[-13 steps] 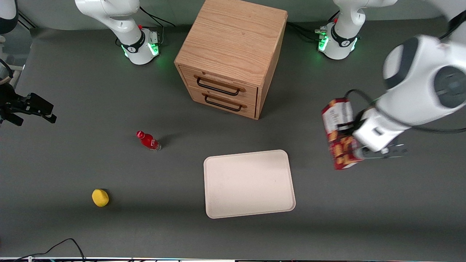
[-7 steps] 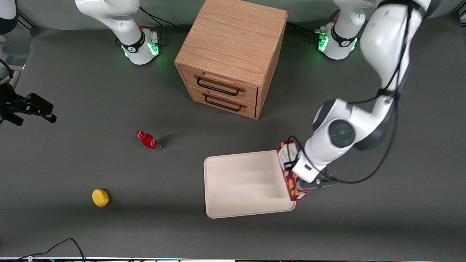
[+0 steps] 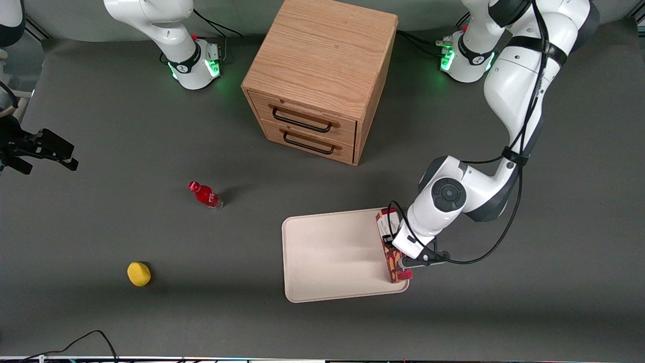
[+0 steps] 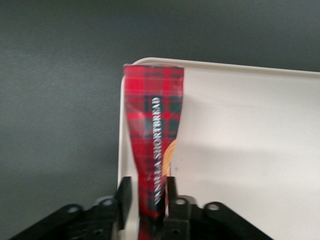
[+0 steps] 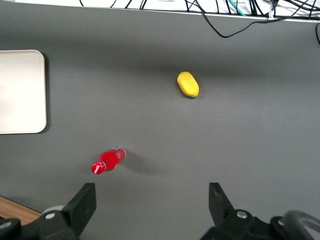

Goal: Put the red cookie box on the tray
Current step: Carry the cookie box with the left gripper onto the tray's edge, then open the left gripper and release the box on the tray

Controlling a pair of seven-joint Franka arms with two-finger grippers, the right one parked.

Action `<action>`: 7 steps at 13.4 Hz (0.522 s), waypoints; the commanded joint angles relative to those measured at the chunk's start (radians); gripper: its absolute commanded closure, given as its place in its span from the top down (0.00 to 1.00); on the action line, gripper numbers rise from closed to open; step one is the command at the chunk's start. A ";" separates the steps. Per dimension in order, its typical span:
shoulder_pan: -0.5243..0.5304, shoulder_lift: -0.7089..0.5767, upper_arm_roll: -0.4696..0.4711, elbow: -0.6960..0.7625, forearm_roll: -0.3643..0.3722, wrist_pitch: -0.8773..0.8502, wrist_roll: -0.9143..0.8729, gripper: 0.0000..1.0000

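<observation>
The red cookie box (image 3: 390, 247) sits over the tray (image 3: 332, 252), along the tray's short edge that faces the working arm's end of the worktop (image 3: 101, 227). Its long side runs parallel to that rim, with the white panel at the end farther from the front camera. In the left wrist view the box (image 4: 154, 145) shows a narrow tartan face with white lettering and a sliver of tan cookie picture, lined up just inside the tray's rim (image 4: 250, 125) near a rounded corner (whether the box's underside actually rests on the tray surface I cannot tell).

The tool (image 3: 403, 257) is clamped on the box, its two dark fingers (image 4: 124, 196) pressed against the carton's broad faces at the end nearer the wrist camera.

Farther out, a wooden drawer cabinet (image 3: 322, 75) with two black-handled drawers stands toward the worktop's edge farthest from the front camera. A small red bottle (image 3: 205, 195) lies toward the parked arm's end, well apart from the tray, and a yellow lemon-like object (image 3: 138, 274) lies nearer the front camera than the bottle.
</observation>
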 commanded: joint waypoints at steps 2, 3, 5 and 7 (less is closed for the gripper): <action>0.021 -0.150 -0.009 -0.018 -0.012 -0.197 -0.033 1.00; 0.026 -0.202 -0.006 -0.012 -0.057 -0.259 -0.030 1.00; 0.040 -0.290 0.005 0.001 -0.121 -0.375 -0.006 1.00; 0.049 -0.365 0.070 0.040 -0.210 -0.527 0.124 1.00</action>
